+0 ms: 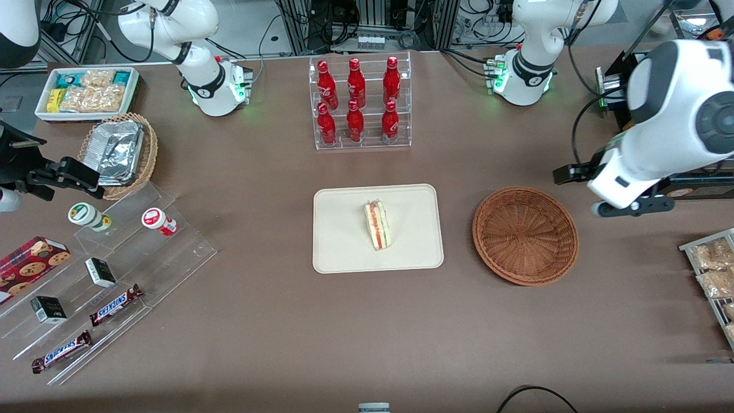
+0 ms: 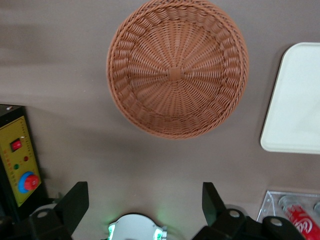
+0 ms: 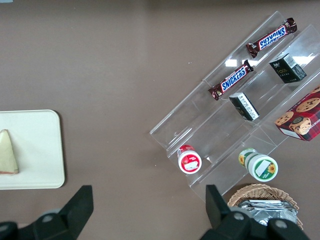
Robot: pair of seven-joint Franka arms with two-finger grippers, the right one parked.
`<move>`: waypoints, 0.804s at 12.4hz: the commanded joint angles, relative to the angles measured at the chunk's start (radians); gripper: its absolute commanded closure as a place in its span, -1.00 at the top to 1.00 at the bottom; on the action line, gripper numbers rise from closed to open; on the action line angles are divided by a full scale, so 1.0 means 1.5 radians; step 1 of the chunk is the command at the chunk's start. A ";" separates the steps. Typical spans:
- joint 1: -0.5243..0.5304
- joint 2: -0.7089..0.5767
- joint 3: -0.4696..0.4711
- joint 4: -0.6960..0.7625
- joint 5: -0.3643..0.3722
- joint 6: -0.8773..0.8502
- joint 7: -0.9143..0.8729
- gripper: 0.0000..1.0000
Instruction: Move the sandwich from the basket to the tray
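Note:
The sandwich [image 1: 377, 225], a pale wedge with red and green filling, lies on the cream tray [image 1: 344, 241] at the table's middle; the parked arm's wrist view also shows the sandwich [image 3: 7, 152] on the tray [image 3: 35, 150]. The reddish-brown basket [image 1: 524, 235] sits beside the tray toward the working arm's end, with nothing in it. My gripper [image 1: 570, 172] hovers above the table, a little farther from the front camera than the basket. In the left wrist view the gripper [image 2: 144, 189] is open with nothing between its fingers, and the basket [image 2: 177, 70] and a tray corner [image 2: 295, 100] show below.
A clear rack of red cola bottles [image 1: 358, 103] stands farther back than the tray. A yellow control box [image 2: 20, 160] and a rack of snack bags [image 1: 714, 269] are at the working arm's end. A stepped acrylic shelf [image 1: 103, 269], a foil-container basket [image 1: 120, 152] and a white bin [image 1: 86, 92] lie toward the parked arm's end.

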 commanded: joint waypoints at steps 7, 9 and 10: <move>0.080 -0.082 0.010 0.049 -0.010 -0.057 0.066 1.00; 0.081 -0.082 0.019 0.068 -0.011 -0.065 0.066 1.00; 0.081 -0.082 0.019 0.068 -0.010 -0.066 0.069 1.00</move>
